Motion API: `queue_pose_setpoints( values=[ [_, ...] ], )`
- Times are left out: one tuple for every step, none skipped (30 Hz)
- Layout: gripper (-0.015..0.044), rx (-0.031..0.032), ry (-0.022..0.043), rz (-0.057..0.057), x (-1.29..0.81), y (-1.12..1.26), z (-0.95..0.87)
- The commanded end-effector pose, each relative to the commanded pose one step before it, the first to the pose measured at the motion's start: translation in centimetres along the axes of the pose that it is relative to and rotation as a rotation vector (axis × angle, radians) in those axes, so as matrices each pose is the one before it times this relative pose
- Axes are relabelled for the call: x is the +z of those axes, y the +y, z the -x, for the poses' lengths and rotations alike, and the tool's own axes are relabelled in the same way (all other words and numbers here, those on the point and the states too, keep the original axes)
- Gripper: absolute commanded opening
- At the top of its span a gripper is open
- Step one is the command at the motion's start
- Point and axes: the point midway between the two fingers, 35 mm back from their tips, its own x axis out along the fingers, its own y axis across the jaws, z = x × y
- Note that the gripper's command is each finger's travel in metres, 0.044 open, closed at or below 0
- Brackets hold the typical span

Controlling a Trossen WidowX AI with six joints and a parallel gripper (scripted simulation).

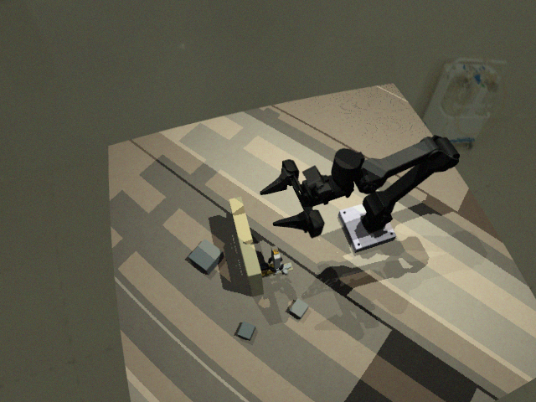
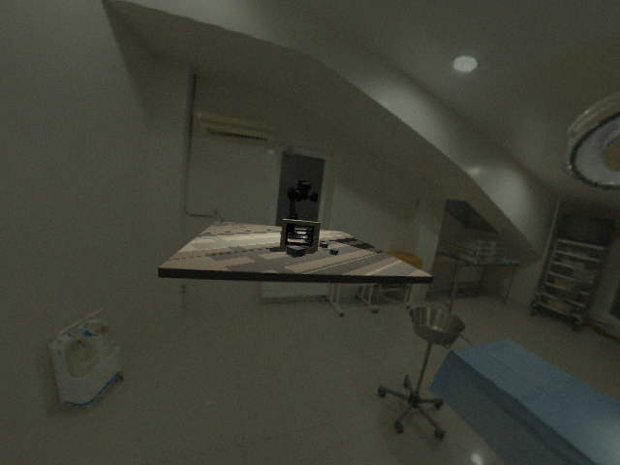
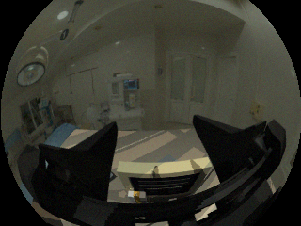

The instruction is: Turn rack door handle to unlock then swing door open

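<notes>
The pale yellow rack frame stands upright on the table. The dark slatted door appears to lie in the frame's plane; its exact angle is hard to tell. The small upright handle, pale with an orange top, sticks out on the arm's side near one end of the frame. Whether it is turned is unclear. My gripper is wide open and empty, above the table on the arm's side of the frame, higher than the handle and apart from it.
A larger grey block lies behind the frame. Two smaller grey blocks lie beyond the frame's handle end. The arm's white base plate is on the table.
</notes>
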Motion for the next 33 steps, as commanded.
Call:
queue_pose_setpoints(
  values=[
    [0.0374,0.0003,0.00344,-0.0006,-0.023,0.007,-0.046],
    [0.0347,0.00088,0.01033,-0.0017,-0.069,0.023,-0.138],
    [0.0321,0.00144,0.01722,-0.0029,-0.114,0.038,-0.228],
    [0.0295,0.00169,0.02088,-0.0034,-0.137,0.046,-0.272],
    [0.029,0.00163,0.02089,-0.0034,-0.136,0.046,-0.268],
    [0.029,0.00157,0.0209,-0.0034,-0.134,0.047,-0.264],
    [0.029,0.0015,0.02091,-0.0033,-0.132,0.047,-0.26],
    [0.029,0.00144,0.02092,-0.0033,-0.131,0.047,-0.256],
    [0.029,0.00138,0.02092,-0.0032,-0.129,0.047,-0.252],
    [0.029,0.00131,0.02093,-0.0032,-0.128,0.047,-0.248],
    [0.029,0.00125,0.02093,-0.0032,-0.126,0.048,-0.243],
    [0.029,0.00118,0.02094,-0.0031,-0.125,0.048,-0.239],
    [0.029,0.00112,0.02095,-0.0031,-0.124,0.048,-0.235],
    [0.029,0.00105,0.02096,-0.003,-0.123,0.048,-0.231],
    [0.029,0.00098,0.02096,-0.003,-0.122,0.048,-0.227],
    [0.029,0.00091,0.02097,-0.003,-0.121,0.049,-0.223],
    [0.029,0.00084,0.02097,-0.0029,-0.12,0.049,-0.219],
    [0.029,0.00077,0.02098,-0.0029,-0.119,0.049,-0.215],
    [0.029,0.0007,0.02098,-0.0028,-0.119,0.049,-0.21],
    [0.029,0.00063,0.02099,-0.0028,-0.118,0.049,-0.206],
    [0.029,0.00056,0.02099,-0.0028,-0.117,0.049,-0.202],
    [0.029,0.00048,0.021,-0.0027,-0.117,0.049,-0.198],
    [0.029,0.00041,0.021,-0.0027,-0.116,0.049,-0.194],
    [0.029,0.00034,0.02101,-0.0027,-0.116,0.049,-0.19],
    [0.029,0.00026,0.02101,-0.0026,-0.115,0.049,-0.186],
    [0.029,0.00018,0.02101,-0.0026,-0.115,0.049,-0.182],
    [0.029,0.00011,0.02102,-0.0025,-0.115,0.049,-0.178],
    [0.029,0.00003,0.02102,-0.0025,-0.115,0.049,-0.174],
    [0.029,-0.00005,0.02102,-0.0025,-0.115,0.049,-0.17],
    [0.029,-0.00013,0.02102,-0.0024,-0.115,0.049,-0.166],
    [0.029,-0.00021,0.02102,-0.0024,-0.115,0.049,-0.162],
    [0.029,-0.00029,0.02103,-0.0024,-0.115,0.049,-0.159],
    [0.029,-0.00037,0.02103,-0.0023,-0.115,0.049,-0.155]
  ],
)
